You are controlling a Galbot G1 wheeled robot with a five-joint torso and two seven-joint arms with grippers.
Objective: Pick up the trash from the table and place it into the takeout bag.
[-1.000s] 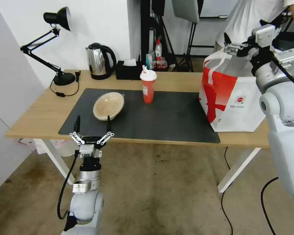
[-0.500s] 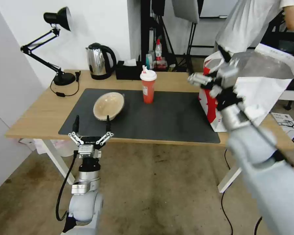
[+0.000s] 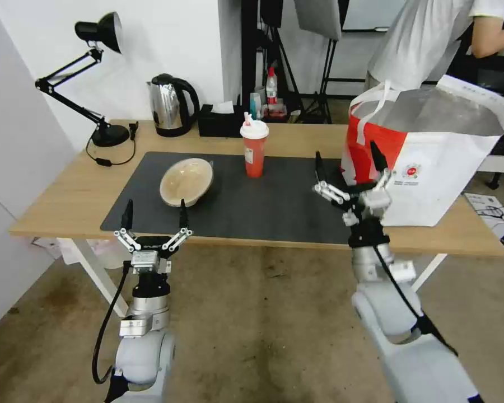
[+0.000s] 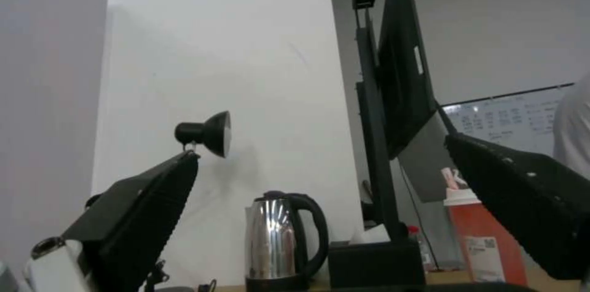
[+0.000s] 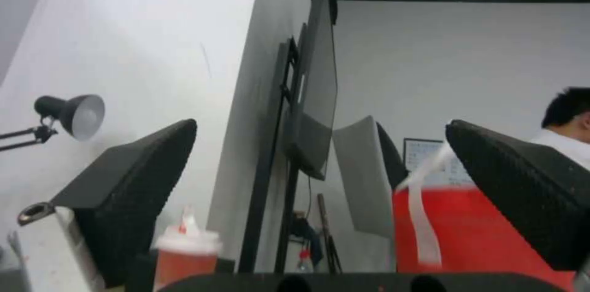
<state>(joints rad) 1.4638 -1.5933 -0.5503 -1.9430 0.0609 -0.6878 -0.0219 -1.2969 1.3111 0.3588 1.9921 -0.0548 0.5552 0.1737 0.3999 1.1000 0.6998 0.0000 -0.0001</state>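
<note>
Bare mat point(image 3: 285, 207) between cup point(image 3: 254, 148) and bag point(image 3: 425, 168)

Even, bright indoor light; wrist views dimmer and softly blurred, head view sharp

This looks like a lab or studio workspace rather than a home. A light-wood table point(image 3: 67, 196) carries a black desk lamp point(image 3: 98, 33) and a steel kettle point(image 3: 171, 106). Behind it stand black tripod stands point(image 3: 285, 67), a whiteboard point(image 4: 516, 119) and loose cables point(image 3: 395, 330) on worn concrete floor
</note>
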